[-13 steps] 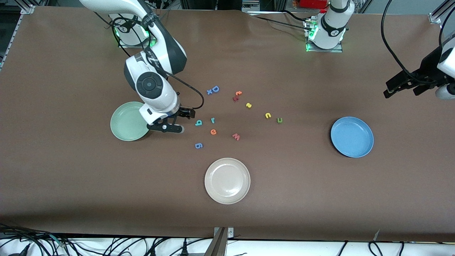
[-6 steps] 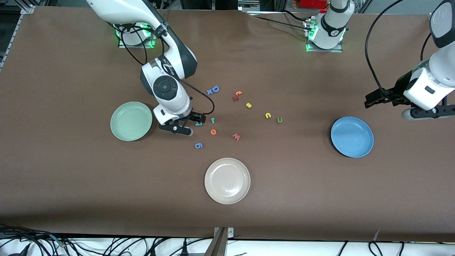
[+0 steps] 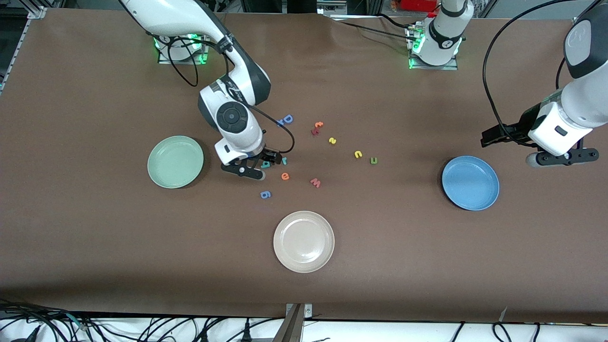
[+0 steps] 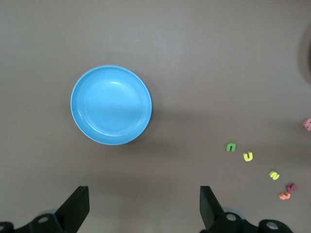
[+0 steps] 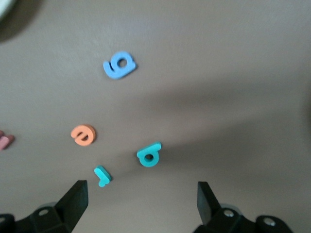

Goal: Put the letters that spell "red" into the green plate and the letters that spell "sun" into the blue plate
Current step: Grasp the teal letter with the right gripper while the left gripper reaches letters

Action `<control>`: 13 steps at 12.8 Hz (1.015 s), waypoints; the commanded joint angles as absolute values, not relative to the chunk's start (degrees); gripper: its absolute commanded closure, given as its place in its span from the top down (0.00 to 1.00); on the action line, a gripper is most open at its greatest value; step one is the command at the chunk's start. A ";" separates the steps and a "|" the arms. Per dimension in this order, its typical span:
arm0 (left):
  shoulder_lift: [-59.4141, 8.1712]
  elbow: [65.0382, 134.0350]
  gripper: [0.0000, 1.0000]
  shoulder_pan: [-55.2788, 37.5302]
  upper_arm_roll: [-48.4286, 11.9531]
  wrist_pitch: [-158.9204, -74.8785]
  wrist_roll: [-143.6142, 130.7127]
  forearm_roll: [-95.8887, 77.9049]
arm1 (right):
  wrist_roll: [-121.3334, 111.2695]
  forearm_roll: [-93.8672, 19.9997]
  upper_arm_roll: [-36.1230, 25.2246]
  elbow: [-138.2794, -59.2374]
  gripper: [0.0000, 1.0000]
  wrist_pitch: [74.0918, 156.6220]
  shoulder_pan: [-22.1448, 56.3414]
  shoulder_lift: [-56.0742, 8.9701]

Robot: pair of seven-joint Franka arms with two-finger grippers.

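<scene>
The right claw (image 3: 259, 167) hovered open over the teal "d" (image 5: 148, 155); the left claw (image 4: 141, 213), open, apparently hung beside the blue plate (image 4: 111, 105).

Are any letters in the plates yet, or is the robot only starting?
Only starting. The round mint-green plate and round blue plate hold nothing. The right gripper hangs open over the teal foam "d", gripping nothing. The open left gripper is above the table by the blue plate. All the letters remain on the table.
</scene>
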State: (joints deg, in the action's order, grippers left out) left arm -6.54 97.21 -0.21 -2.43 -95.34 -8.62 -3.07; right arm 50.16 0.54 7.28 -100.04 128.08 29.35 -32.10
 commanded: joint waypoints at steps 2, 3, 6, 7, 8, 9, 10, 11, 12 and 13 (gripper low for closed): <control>-8.52 99.23 1.00 -3.41 -2.64 -96.93 -10.62 -4.57 | 51.68 3.51 6.86 -100.55 0.92 129.64 29.97 -34.10; -8.79 99.66 1.00 -4.47 -2.64 -97.55 -14.72 -4.57 | 51.68 4.39 6.86 -100.81 0.92 131.03 29.97 -35.06; -9.49 101.85 1.00 -9.13 -2.64 -100.00 -22.22 -4.57 | 51.77 4.83 6.68 -103.61 0.92 136.40 29.97 -36.12; -9.67 103.69 1.00 -10.45 -2.64 -102.46 -23.37 -4.57 | 51.77 4.92 6.68 -104.23 0.88 137.28 30.06 -36.12; -10.54 105.63 1.00 -11.85 -2.81 -105.35 -24.34 -4.57 | 51.77 4.92 6.68 -104.85 0.88 138.59 30.23 -36.21; -11.50 106.95 1.00 -12.30 -4.03 -108.08 -24.43 -4.57 | 51.77 4.92 6.68 -105.20 0.87 139.47 30.23 -36.30; -12.47 107.92 1.00 -12.30 -5.44 -109.93 -24.52 -4.57 | 51.77 4.92 6.68 -105.38 0.84 139.66 30.32 -36.30; -13.61 108.28 1.00 -12.30 -6.32 -111.17 -24.43 -4.57 | 51.77 4.92 6.68 -105.47 0.83 139.75 30.58 -36.65; -15.19 108.46 1.00 -12.48 -7.20 -111.53 -24.35 -4.57 | 51.77 4.92 6.51 -105.56 0.74 140.01 30.85 -36.91; -16.42 108.54 1.00 -12.57 -8.69 -113.19 -24.43 -4.57 | 51.77 4.92 6.42 -105.56 0.63 140.27 31.02 -37.00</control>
